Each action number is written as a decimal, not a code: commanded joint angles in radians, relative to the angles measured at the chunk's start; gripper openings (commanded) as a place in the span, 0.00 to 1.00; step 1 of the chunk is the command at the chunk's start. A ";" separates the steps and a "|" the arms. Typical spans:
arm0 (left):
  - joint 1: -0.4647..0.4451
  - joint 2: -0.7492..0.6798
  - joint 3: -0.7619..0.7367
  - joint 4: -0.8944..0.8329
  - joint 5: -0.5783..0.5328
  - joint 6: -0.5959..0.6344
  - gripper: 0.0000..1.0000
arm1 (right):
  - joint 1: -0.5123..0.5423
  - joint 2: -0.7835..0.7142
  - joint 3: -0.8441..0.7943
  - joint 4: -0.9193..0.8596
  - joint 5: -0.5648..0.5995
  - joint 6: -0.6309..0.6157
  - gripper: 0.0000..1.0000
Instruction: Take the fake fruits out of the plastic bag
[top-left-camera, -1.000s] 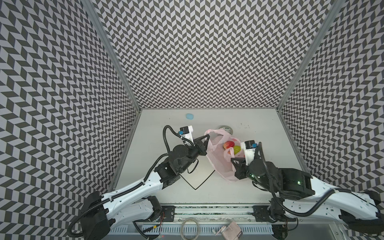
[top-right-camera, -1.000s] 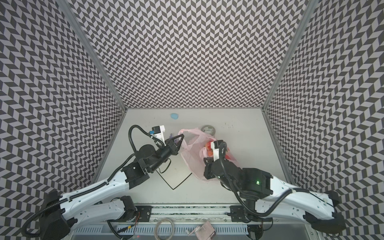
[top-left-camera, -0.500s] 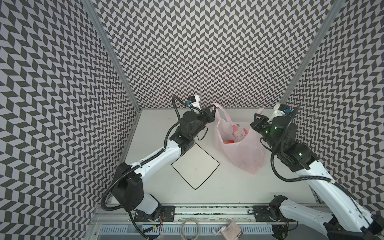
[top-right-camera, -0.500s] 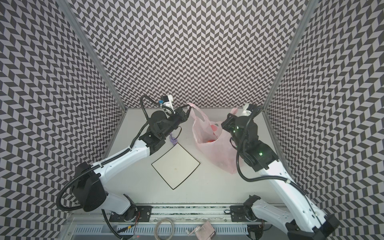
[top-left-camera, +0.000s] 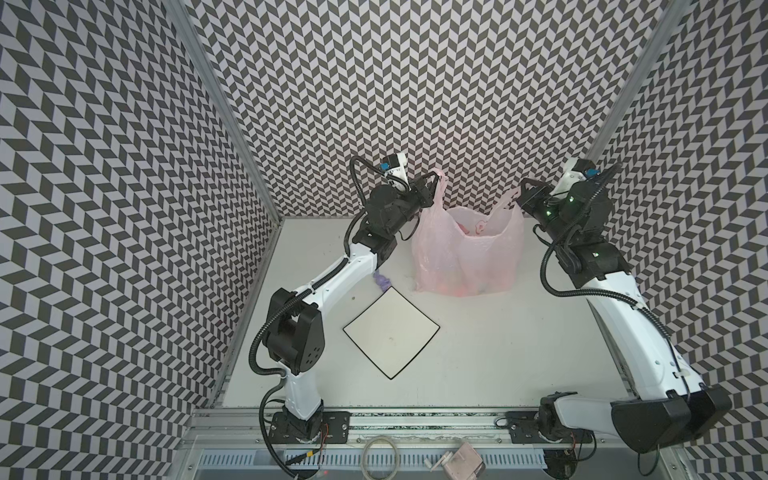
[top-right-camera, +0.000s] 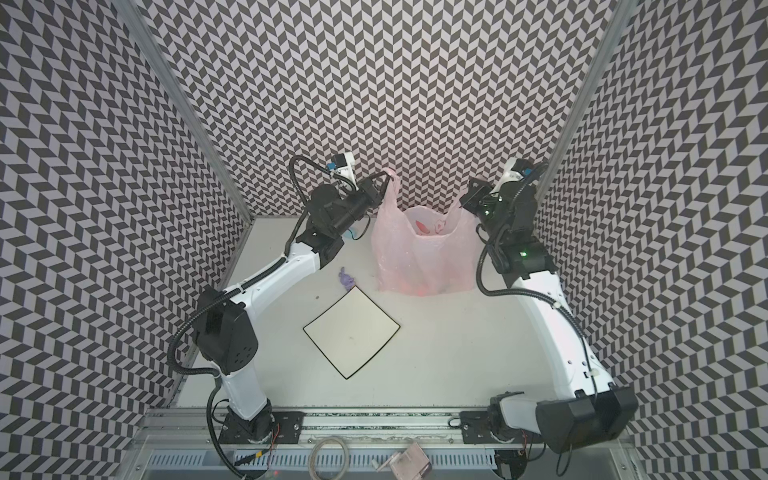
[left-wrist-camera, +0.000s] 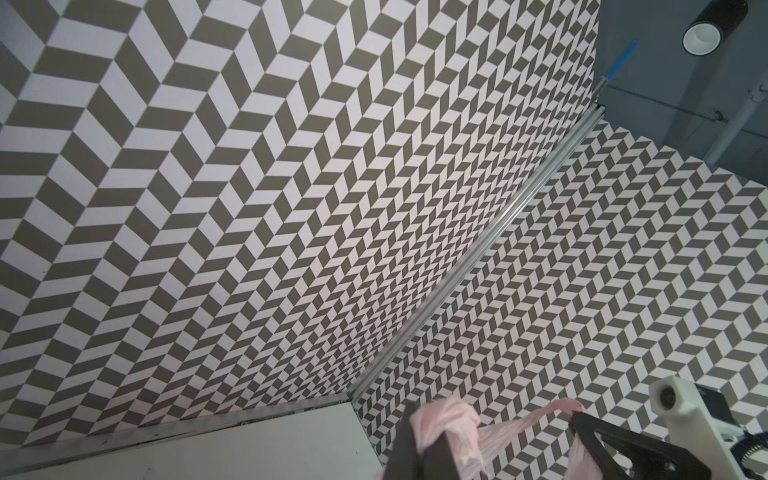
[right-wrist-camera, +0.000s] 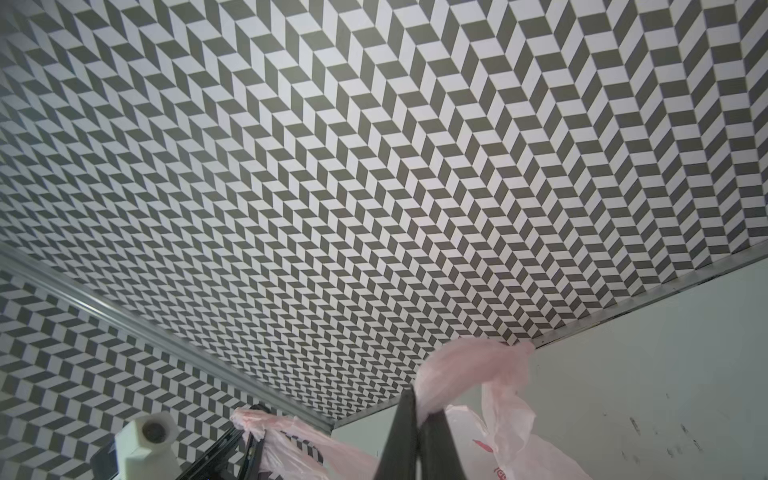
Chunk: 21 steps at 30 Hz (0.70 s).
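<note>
**Bag hung open by both handles**

In both top views, the left hand (top-left-camera: 434, 180) and right hand (top-left-camera: 521, 197) each pinch a handle loop of the plastic bag (top-left-camera: 465, 253). This spreads its mouth, at 1 o'clock from the square plate (top-left-camera: 390, 332). The fake fruits (top-right-camera: 419, 286) sag at the bag's bottom.

In the wrist views, both hands are clamped fully on pink film.

The grey table (top-left-camera: 519, 353) bears a white plate (top-left-camera: 390, 332), a purple figure (top-left-camera: 382, 283) just beside it.

I make out the fake fruits (top-left-camera: 455, 288) only as reddish smears through the plastic bag (top-left-camera: 465, 249), count unclear, purple figure (top-left-camera: 383, 283) partly behind my left arm (top-left-camera: 349, 274), left gripper (left-wrist-camera: 424, 440) cropped by wrist view's edge
</note>
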<state>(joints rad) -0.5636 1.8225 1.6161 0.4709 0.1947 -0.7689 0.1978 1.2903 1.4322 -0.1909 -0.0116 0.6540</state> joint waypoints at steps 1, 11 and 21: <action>-0.010 -0.084 -0.126 0.080 0.048 0.017 0.00 | -0.002 -0.085 -0.111 0.023 -0.117 -0.005 0.00; -0.130 -0.420 -0.667 0.180 0.009 0.092 0.00 | -0.002 -0.395 -0.484 -0.235 -0.176 -0.024 0.08; -0.222 -0.522 -0.808 0.176 -0.100 0.091 0.00 | -0.006 -0.448 -0.305 -0.550 0.024 -0.076 0.75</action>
<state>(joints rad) -0.7753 1.3144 0.8207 0.6193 0.1455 -0.6811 0.1978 0.8467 1.0073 -0.6533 -0.0963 0.6182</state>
